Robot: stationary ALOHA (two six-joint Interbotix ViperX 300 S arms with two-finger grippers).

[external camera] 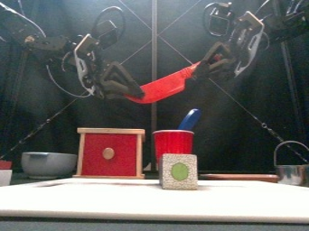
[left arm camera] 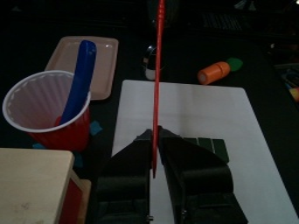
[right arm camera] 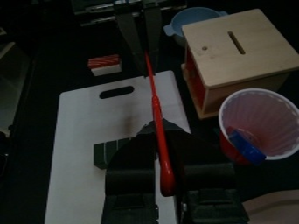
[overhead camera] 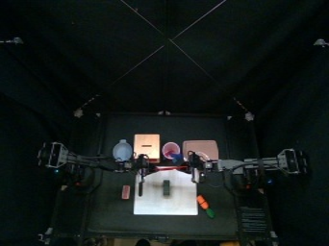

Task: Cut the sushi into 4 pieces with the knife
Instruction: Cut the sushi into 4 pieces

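- Clamping one end of the red knife, the left jaws hang shut high over the counter.
- Sushi roll stands on the white board, below the tilted blade.
- Right jaws grip the knife's other end, held slightly higher.

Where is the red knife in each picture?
Top view: the red knife is a short line just before the red cup.
Front view: the knife hangs slanted, high above the cup.
Left wrist view: the knife runs out thin from between the jaws.
Right wrist view: the knife runs out slanted from between the jaws.
Shared landmark: the red cup, in all four.
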